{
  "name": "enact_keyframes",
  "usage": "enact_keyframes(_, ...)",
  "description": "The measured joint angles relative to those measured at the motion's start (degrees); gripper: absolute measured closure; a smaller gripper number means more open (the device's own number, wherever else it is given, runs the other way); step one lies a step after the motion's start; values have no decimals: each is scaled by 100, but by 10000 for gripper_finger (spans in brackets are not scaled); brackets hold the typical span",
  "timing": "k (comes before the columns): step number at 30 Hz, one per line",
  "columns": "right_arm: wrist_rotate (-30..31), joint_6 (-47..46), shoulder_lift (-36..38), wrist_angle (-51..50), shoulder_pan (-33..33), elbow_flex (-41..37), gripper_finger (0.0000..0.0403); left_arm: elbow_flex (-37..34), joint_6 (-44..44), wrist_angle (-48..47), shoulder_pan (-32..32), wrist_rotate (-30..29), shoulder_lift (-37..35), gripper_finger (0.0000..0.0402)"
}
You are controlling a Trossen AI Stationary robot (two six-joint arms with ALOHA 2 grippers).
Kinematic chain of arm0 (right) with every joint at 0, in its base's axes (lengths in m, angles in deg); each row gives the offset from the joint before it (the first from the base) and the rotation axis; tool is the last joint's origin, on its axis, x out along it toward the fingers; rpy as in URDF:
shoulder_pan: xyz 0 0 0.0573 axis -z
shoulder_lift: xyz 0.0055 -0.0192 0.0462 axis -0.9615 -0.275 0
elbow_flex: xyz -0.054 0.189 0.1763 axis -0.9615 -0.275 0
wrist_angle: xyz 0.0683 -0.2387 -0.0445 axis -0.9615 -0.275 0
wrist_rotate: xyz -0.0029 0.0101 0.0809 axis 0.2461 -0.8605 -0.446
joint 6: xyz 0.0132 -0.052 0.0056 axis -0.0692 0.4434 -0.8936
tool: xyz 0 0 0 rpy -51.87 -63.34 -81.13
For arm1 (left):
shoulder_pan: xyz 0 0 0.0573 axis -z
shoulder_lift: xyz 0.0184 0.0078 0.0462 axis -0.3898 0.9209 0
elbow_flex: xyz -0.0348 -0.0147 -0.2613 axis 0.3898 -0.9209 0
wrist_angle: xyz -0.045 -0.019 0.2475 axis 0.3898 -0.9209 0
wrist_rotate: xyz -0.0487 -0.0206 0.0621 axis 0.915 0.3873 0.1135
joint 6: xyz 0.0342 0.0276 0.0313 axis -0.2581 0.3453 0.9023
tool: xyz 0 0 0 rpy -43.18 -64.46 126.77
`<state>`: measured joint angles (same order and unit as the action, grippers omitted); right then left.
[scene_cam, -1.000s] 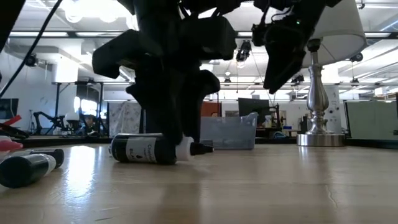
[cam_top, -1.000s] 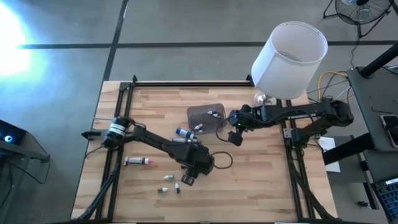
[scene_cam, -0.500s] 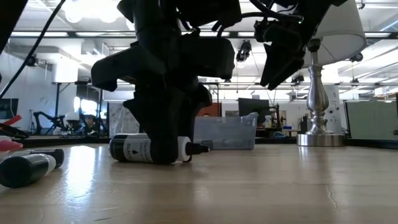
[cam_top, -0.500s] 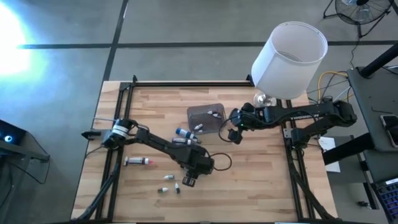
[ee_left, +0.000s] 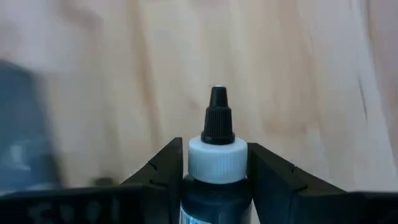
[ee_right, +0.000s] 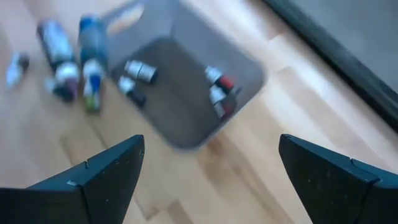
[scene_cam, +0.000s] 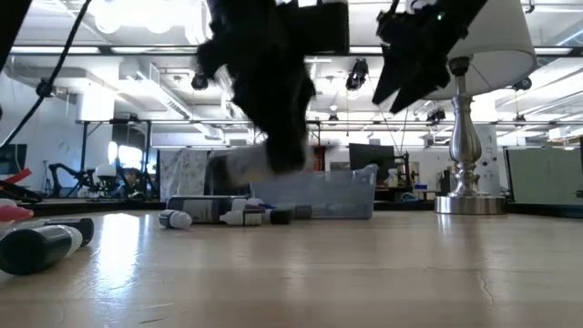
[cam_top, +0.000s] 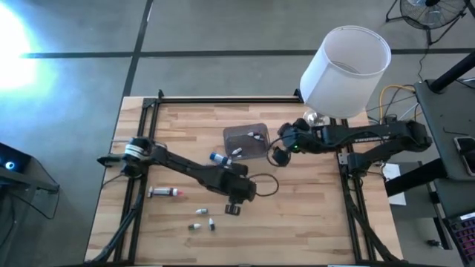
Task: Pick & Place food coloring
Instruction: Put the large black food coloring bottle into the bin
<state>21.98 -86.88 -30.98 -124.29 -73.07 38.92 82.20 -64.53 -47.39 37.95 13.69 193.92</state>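
In the high view, centre of the frame, the left gripper [cam_top: 234,205] sits over the wooden table [cam_top: 312,215], just below and left of the grey tub [cam_top: 246,141]. The right gripper [cam_top: 277,154] hangs just right of the tub, near the lamp [cam_top: 345,68] at upper right. Loose food coloring: a blue-capped bottle [cam_top: 217,158] left of the tub, a red-tipped tube [cam_top: 165,193] at lower left, small pieces [cam_top: 202,221] at lower centre, and a few bottles inside the tub (too small to count).

Low view: left gripper [scene_cam: 273,164] is lifted off the table at upper centre, blurred, something pale in it. Under it, bottles [scene_cam: 214,214] lie on the wood in front of the tub [scene_cam: 323,196]. A dark bottle [scene_cam: 41,246] lies at far left. Right gripper [scene_cam: 410,73] is high at upper right, beside the lamp's silver stem [scene_cam: 466,146].

Left wrist view: the fingers [ee_left: 158,168] are closed snug on a held bottle [ee_left: 217,168] (dark body, white collar, black nozzle), bottom centre, bare wood behind.

Right wrist view: the fingers [ee_right: 99,177] are spread wide with nothing between them. Beyond them the tub [ee_right: 186,124] holds several small bottles [ee_right: 217,93]; more [ee_right: 74,62] lie outside it at upper left.
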Motion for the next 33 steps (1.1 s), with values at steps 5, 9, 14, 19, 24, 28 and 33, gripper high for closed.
enact_keyframes(5, 247, -521, 436, -6, 3, -24, 35, -691, -1346, 1010, -198, -749, -746, 288)
enact_keyframes(9, 61, -653, 499, -50, 0, -27, 35, -1812, -2696, 3003, -316, -1020, -1576, 288)
enact_keyframes(14, 6, -738, 340, -227, -120, -28, 36, -3563, -3129, 6087, -177, -1732, -2264, 289)
enact_keyframes(19, -489, -740, 129, -336, -227, -28, 35, -4736, -2906, 8047, 6, -2187, -2209, 289)
enact_keyframes(24, -1481, -997, -168, -112, -258, -3, 35, -5037, -2725, 8742, 24, -2163, -1773, 280)
enact_keyframes(28, -1490, -1034, -423, 32, -337, 129, 35, -4953, -2521, 9028, 19, -2204, -1290, 278)
enact_keyframes(33, -1583, -568, -910, 26, -411, 419, 36, -4638, -2118, 9457, 19, -2207, -492, 276)
